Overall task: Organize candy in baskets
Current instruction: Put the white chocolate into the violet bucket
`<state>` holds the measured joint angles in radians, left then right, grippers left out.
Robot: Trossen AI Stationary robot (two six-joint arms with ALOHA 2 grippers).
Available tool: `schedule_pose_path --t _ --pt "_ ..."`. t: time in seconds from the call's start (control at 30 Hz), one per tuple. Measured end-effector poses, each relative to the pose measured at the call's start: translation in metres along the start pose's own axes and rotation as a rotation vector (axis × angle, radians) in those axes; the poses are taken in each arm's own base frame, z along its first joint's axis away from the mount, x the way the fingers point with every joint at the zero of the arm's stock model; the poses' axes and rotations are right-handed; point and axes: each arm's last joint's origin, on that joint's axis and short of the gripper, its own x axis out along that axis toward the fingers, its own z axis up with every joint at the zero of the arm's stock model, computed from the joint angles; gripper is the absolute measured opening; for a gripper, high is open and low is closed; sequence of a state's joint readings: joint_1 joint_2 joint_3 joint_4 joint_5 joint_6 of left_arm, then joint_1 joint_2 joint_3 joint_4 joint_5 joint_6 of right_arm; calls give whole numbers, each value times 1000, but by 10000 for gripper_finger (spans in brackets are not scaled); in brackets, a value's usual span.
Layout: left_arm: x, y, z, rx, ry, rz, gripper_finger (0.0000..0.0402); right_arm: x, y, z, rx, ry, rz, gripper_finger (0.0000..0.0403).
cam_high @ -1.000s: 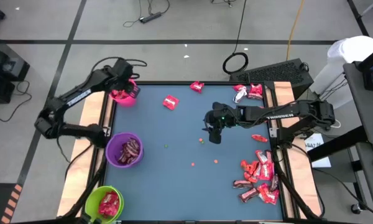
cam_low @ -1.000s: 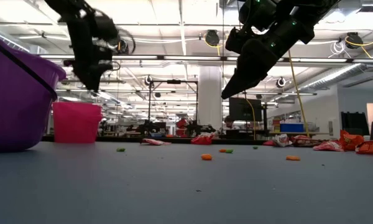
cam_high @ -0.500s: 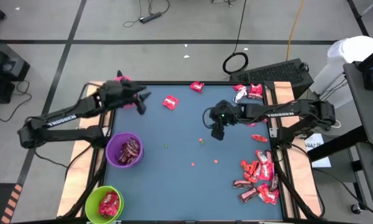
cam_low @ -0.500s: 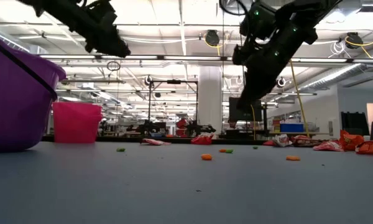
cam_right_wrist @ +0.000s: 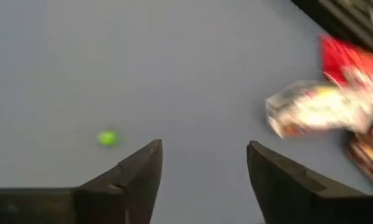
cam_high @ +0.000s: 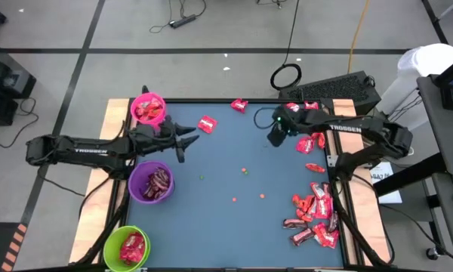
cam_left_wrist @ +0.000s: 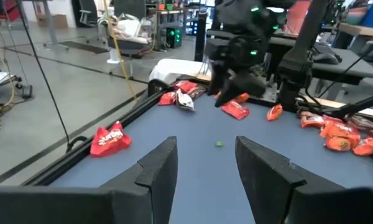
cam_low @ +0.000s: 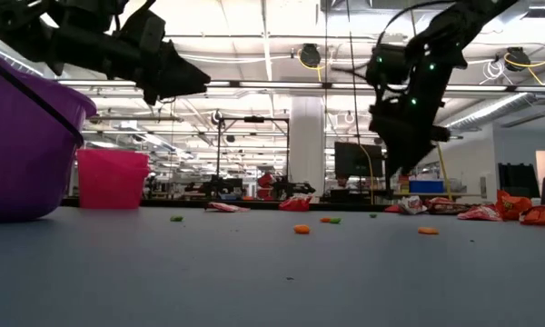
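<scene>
Three baskets stand along the table's left side: pink (cam_high: 148,109) at the far corner, purple (cam_high: 151,182) in the middle, lime green (cam_high: 127,247) at the near corner, each with candy inside. Loose candy lies at the far edge (cam_high: 207,124) (cam_high: 239,105), in a far-right cluster (cam_high: 303,112) and in a near-right pile (cam_high: 315,215). My left gripper (cam_high: 183,138) hovers open between the pink and purple baskets, pointing right and holding nothing (cam_left_wrist: 205,168). My right gripper (cam_high: 275,137) hangs open above the table beside the far-right cluster; a wrapped piece (cam_right_wrist: 317,109) lies just ahead of it.
Tiny orange and green specks (cam_high: 244,171) (cam_right_wrist: 107,137) dot the blue table's middle. A raised black rim (cam_high: 211,100) runs around the table. A single red piece (cam_high: 315,167) lies near the right edge. The room behind holds desks and cables.
My left gripper has swung away from above the pink basket, toward the table's near and right side, and now reaches out level over the table. My right gripper has moved from mid-table toward the far right edge, up to the candy cluster there.
</scene>
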<state>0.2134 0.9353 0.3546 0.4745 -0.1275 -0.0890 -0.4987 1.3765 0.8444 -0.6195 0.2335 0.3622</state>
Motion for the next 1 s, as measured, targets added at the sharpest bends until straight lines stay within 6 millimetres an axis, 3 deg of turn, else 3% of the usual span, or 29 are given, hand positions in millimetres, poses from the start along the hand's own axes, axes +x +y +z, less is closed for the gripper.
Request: schedule_pose_path --t 0.2,0.37,0.63,1.0 --pt "0 0 -2 2 20 3 168 9 -39 4 212 67 -125 275" --pt "0 0 -2 27 21 4 168 12 -58 14 346 -5 -135 281" --pt "0 0 -4 28 37 3 168 17 -71 19 486 -85 -144 253" --pt "0 0 -3 22 37 -16 168 51 -76 8 546 -93 -191 223"
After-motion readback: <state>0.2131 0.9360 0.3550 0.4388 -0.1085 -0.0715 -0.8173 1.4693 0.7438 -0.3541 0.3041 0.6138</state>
